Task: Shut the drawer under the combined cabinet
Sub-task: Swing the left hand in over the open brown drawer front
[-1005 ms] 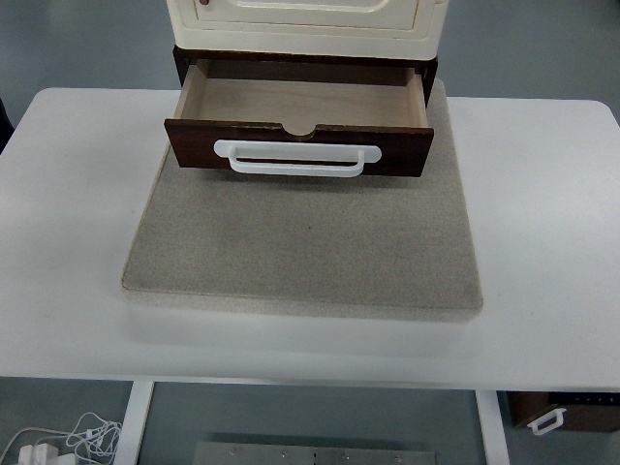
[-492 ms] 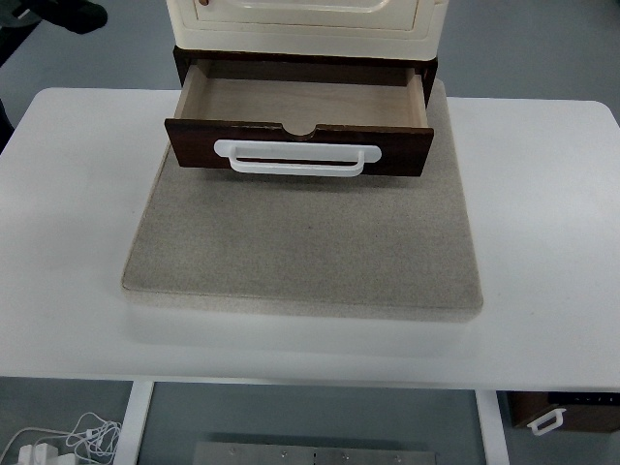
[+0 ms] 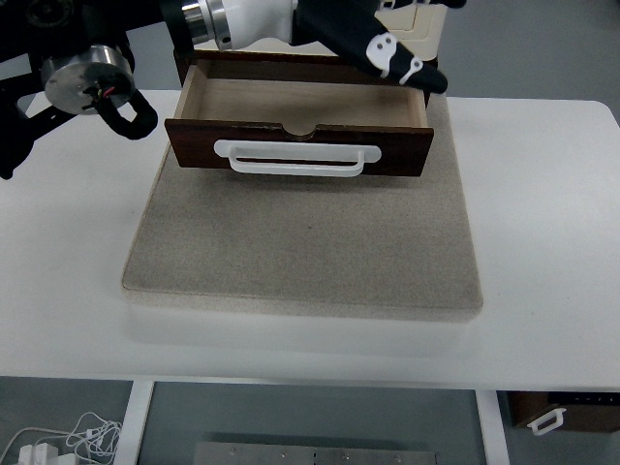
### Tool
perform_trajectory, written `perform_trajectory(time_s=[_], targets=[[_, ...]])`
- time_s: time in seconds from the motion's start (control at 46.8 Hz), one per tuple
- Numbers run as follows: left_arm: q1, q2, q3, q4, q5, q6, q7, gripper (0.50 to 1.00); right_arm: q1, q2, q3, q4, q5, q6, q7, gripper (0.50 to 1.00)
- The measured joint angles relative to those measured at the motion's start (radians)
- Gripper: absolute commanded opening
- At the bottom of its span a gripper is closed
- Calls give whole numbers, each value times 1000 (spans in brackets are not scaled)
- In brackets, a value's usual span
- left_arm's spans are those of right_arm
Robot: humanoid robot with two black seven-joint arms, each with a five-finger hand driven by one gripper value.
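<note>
Left hand (image 3: 383, 44), black-gloved, fingers prob. loosely extended, holding nothing, is hovering over the open dark wooden drawer (image 3: 298, 145); push its front panel squarely w/ flat palm.

I see the drawer (image 3: 300, 121) pulled out at the upper centre of the frame, resting on a mat (image 3: 305, 237) that lies on the table (image 3: 542, 242). The left robot hand (image 3: 383, 44) reaches in from the upper left, above the drawer's rear right corner and in front of the cabinet (image 3: 421, 24).
</note>
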Motion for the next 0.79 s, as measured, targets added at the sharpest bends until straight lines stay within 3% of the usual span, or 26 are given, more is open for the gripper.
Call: perform_trajectory(time_s=[0.406, 0.791], targets=[[-5, -19, 106, -4, 170, -187, 122, 1000, 0, 0, 0, 0, 1, 0, 0, 952], [8, -69, 230, 7, 228, -211, 169, 1000, 0, 0, 0, 0, 1, 0, 0, 952]])
